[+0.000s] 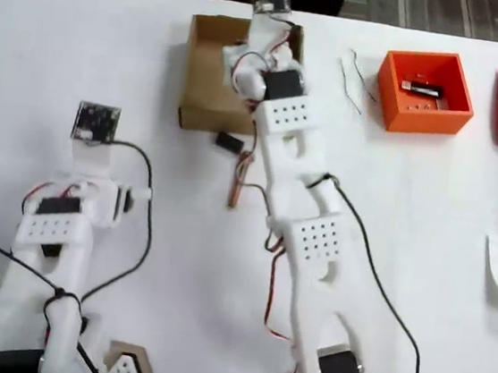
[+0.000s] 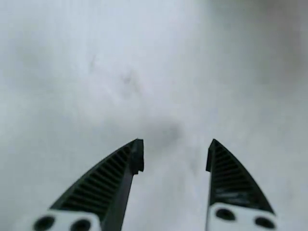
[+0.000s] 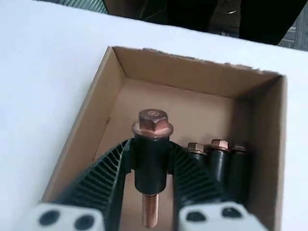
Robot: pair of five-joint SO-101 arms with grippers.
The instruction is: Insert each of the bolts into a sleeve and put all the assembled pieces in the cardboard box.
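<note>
The right jaws grip a black sleeve (image 3: 150, 166) with a copper bolt (image 3: 152, 124) through it, above the cardboard box (image 3: 192, 77). Three assembled pieces (image 3: 219, 161) sit together by one wall. It is best lowered onto the free floor beside them before release. The left jaws gape over the bare bench (image 2: 144, 62).

The left gripper (image 2: 176, 144) hung over the white table (image 2: 72, 72), its two black ribbed fingers (image 2: 113, 180) spread apart with bare tabletop showing in the gap. Each finger tapered to a point and sat on a white base (image 2: 62, 222) with small round holes. At the gripper's twelve o'clock, just beyond the tips, a soft grey shadow (image 2: 163, 131) lay on the table. Farther out the same way were a few faint marks (image 2: 127, 78).
</note>
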